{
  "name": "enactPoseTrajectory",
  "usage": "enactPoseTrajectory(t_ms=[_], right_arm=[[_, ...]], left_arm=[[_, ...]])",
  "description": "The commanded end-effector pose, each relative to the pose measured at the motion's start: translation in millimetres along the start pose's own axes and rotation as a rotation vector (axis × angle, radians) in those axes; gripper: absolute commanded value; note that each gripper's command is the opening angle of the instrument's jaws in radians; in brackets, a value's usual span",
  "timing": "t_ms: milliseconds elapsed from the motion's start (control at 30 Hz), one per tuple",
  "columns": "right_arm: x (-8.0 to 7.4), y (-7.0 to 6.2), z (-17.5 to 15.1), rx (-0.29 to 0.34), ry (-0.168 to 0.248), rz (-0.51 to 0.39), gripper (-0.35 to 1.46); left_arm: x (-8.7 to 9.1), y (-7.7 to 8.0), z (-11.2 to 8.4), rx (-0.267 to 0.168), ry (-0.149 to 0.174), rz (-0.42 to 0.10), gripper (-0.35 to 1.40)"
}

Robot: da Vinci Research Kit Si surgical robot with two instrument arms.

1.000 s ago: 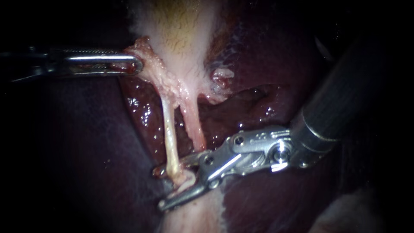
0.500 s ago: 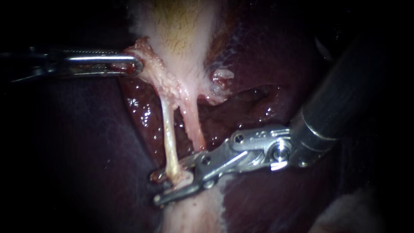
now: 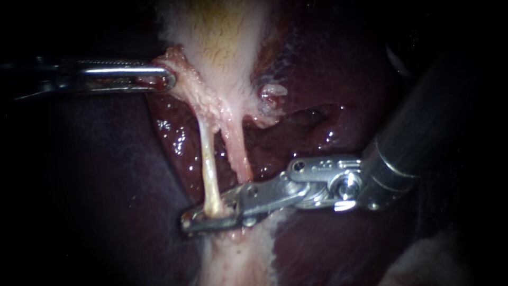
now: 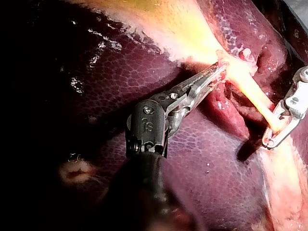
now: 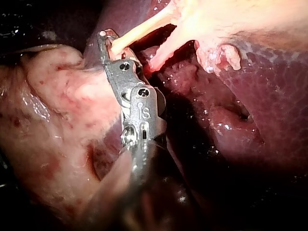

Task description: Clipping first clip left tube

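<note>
While the gallbladder (image 3: 222, 37) is pinched by the left instrument (image 3: 165, 79), the left tube (image 3: 208, 159) is clamped by the right instrument (image 3: 190, 220).

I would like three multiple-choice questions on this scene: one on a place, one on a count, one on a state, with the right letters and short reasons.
1. The right instrument has its jaws:
A. on the left tube, low down
B. beside that tube, apart
C. far from any tissue

2. How many tubes run down from the gallbladder?
A. one
B. two
C. four

3. The left instrument has its jaws:
A. wide open
B. shut on the gallbladder edge
C. hidden

1 A: both jaws press it.
2 B: left tube and pinker right tube.
3 B: they clamp its pale edge.
</note>
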Motion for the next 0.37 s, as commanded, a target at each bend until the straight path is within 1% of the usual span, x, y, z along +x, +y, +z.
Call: enactPoseTrajectory(t_ms=[33,133,367], right_arm=[[-0.1,0.0,-0.1,0.003,-0.002,-0.001,-0.35],[-0.1,0.0,-0.1,0.013,-0.007,-0.004,-0.35],[-0.1,0.0,0.0,0.016,-0.009,0.001,-0.35]], left_arm=[[0.0,0.0,0.0,0.0,0.0,0.0,-0.35],[0.0,0.0,0.0,0.0,0.0,0.0,-0.35],[0.0,0.0,0.0,0.0,0.0,0.0,-0.35]])
